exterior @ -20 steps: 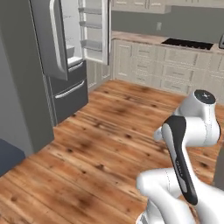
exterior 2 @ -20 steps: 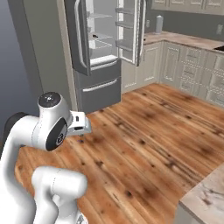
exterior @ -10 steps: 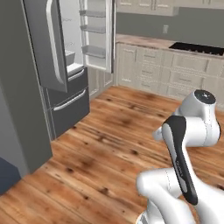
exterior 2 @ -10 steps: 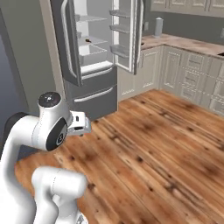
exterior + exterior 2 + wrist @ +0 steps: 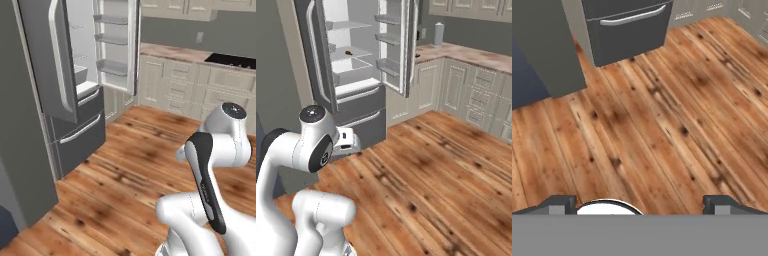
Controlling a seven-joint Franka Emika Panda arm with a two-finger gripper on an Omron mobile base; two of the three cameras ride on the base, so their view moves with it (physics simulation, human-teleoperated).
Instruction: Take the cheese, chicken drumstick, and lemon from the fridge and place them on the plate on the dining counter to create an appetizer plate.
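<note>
The fridge stands ahead with both upper doors swung open, showing its white interior and grey shelves. In the left base view the fridge is at the left. A small brown lump on a middle shelf looks like the chicken drumstick. My gripper points down at the wooden floor, well short of the fridge, open with nothing between its widely spread fingertips. The fridge's lower drawer is at the top of the hand view. The cheese, lemon, plate and dining counter are out of view.
White cabinets under a beige stone top run along the far wall right of the fridge, with a dark cooktop. A pale canister stands on that top. Open wooden floor lies between me and the fridge.
The whole scene has shifted: the base has driven nearer to the fridge, which now looks larger. The arm keeps its pose and the gripper stays open.
</note>
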